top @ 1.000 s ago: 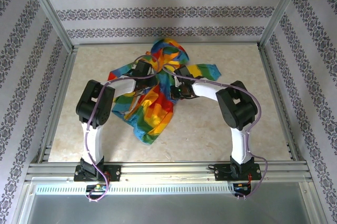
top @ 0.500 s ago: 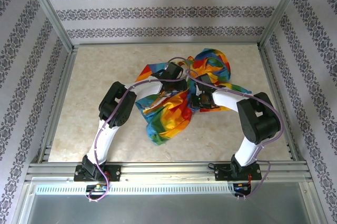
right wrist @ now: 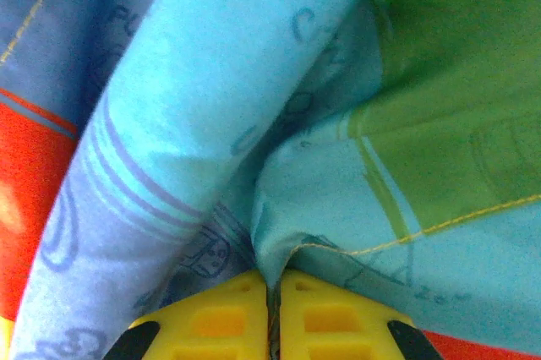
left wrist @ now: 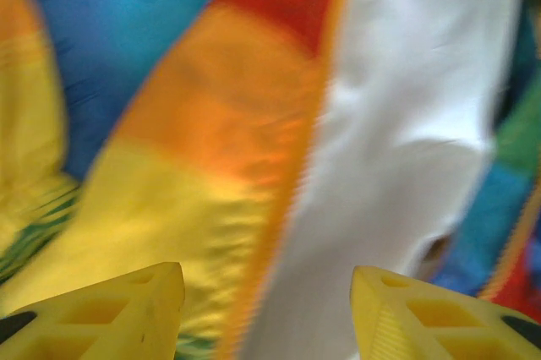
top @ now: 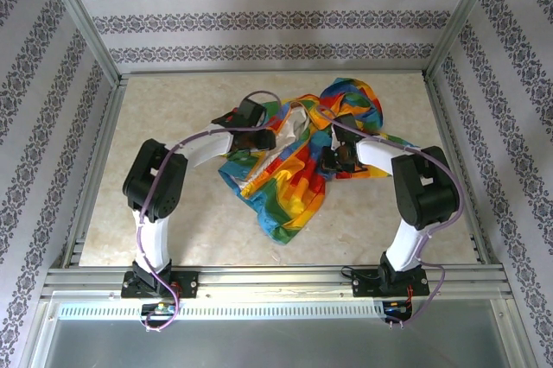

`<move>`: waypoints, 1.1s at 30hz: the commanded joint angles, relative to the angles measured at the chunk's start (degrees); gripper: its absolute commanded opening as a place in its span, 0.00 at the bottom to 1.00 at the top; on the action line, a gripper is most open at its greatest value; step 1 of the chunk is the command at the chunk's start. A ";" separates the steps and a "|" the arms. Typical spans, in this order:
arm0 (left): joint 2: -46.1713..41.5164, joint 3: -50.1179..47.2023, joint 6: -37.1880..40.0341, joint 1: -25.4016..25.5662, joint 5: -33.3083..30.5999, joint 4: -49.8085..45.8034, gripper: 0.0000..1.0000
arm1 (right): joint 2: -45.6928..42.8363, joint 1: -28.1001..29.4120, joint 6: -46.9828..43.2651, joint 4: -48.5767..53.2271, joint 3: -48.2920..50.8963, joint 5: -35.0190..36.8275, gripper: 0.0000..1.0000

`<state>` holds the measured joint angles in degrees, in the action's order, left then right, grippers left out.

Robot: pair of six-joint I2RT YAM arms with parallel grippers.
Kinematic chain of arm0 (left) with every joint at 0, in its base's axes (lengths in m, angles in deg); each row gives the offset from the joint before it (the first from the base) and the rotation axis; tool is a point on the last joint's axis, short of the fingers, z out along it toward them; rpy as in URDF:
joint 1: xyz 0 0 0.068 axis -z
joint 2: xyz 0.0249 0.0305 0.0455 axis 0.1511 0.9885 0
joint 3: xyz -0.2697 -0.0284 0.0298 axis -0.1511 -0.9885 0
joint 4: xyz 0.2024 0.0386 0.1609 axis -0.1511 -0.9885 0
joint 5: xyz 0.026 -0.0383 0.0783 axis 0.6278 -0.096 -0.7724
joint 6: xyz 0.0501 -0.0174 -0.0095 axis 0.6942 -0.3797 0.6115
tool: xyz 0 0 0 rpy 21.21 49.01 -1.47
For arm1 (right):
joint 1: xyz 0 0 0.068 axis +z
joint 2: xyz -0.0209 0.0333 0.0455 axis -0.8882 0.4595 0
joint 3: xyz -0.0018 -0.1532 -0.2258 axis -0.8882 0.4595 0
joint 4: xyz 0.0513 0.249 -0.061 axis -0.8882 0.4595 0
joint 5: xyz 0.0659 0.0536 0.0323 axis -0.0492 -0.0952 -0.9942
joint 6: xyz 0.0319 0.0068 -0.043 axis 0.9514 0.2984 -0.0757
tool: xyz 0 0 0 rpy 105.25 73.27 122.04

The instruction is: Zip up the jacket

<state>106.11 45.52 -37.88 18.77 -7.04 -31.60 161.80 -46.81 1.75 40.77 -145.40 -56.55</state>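
Thin rainbow fabric is the risk: the jacket (top: pixel 289 182) lies crumpled mid-surface (top: pixel 155 117), white lining showing. A pull may drag the whole heap instead of spreading it, and the pinched fold could slip free.

Right tool (right wrist: pixel 272 313): clenched on a blue fold of the jacket.

Left tool (left wrist: pixel 266 313): released, jaws apart over the orange zipper edge (left wrist: pixel 287 191). Contact unclear, view blurred.
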 commanded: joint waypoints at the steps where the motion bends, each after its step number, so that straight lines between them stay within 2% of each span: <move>1: -1.28 -7.91 0.50 -2.08 1.73 1.78 0.52 | 3.60 -0.80 -2.34 2.98 -3.75 -1.78 0.09; 9: -8.62 -23.59 -0.39 -2.46 1.65 4.33 0.52 | 11.03 -1.18 -5.61 9.03 -16.07 -1.37 0.09; 18: -22.82 -37.96 -4.71 -1.54 2.32 5.07 0.50 | 17.00 -0.19 -9.07 15.52 -28.25 0.43 0.09; 21: -27.12 -38.58 -4.54 -1.53 1.62 2.59 0.50 | 16.01 1.09 -9.43 15.82 -28.65 1.98 0.11; 25: -32.03 -37.97 -3.16 -1.87 1.11 1.66 0.51 | 12.63 3.39 -9.36 15.65 -26.76 3.66 0.29; 29: -33.22 -37.79 -0.79 -3.44 3.51 1.86 0.52 | 9.04 6.10 -8.34 16.12 -23.30 4.76 0.34; 33: -32.95 -37.73 1.04 -4.15 6.17 -0.16 0.52 | 4.54 9.02 -6.46 17.76 -19.95 7.31 0.35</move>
<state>73.40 7.51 -39.50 15.19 -3.28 -28.06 170.43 -39.21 -6.53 55.85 -167.25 -52.31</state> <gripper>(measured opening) 0.519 0.349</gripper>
